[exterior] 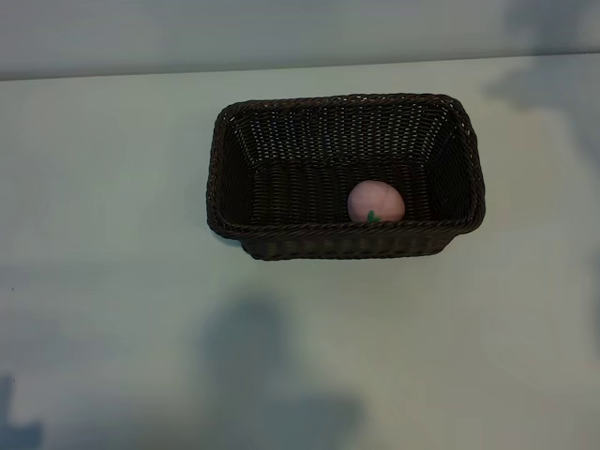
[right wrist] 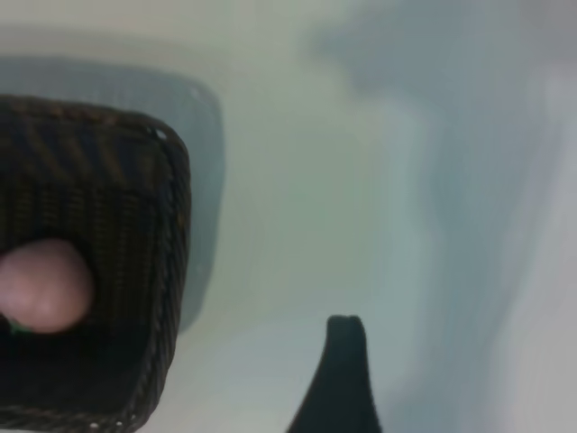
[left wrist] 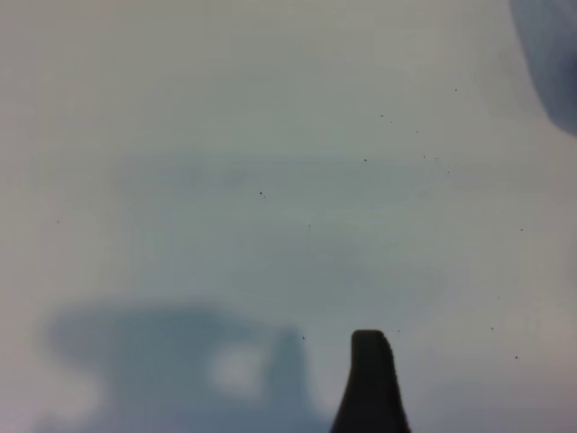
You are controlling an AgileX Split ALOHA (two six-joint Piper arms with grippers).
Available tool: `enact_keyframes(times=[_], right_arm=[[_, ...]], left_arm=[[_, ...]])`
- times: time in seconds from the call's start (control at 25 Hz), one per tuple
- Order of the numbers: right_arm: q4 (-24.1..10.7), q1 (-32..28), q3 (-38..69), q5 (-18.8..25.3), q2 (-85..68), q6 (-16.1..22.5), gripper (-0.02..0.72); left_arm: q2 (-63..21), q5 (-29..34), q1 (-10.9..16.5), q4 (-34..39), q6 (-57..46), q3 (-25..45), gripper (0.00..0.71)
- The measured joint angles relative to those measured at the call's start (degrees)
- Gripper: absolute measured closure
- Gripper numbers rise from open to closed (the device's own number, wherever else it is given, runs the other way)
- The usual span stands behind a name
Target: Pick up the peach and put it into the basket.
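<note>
Peach (exterior: 376,202) lying inside basket (exterior: 234,169), against the near wall toward its right end; delivered, by this judgement. Basket standing toward the table's (exterior: 103,309) far edge, mid-width. Right gripper (right wrist: 335,379) spread, empty, beside the basket's corner. Left gripper (left wrist: 370,383) spread, over bare table. No readable labels.

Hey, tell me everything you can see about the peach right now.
The peach is a small, rounded, pale-pink fruit with a smooth matte look and a green leaf mark low on its near side. It lies inside the dark woven basket, on the floor by the near wall, right of the middle. Nothing grips it.
</note>
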Motion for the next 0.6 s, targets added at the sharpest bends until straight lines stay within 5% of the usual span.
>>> enact_keyframes(times=[0.6], right_arm=[[-2.6,0.0,17.7,0.4,-41.4,-0.9,0.106]], left_arm=[[0.0,0.0,0.0,0.0,0.0,0.0,0.158]])
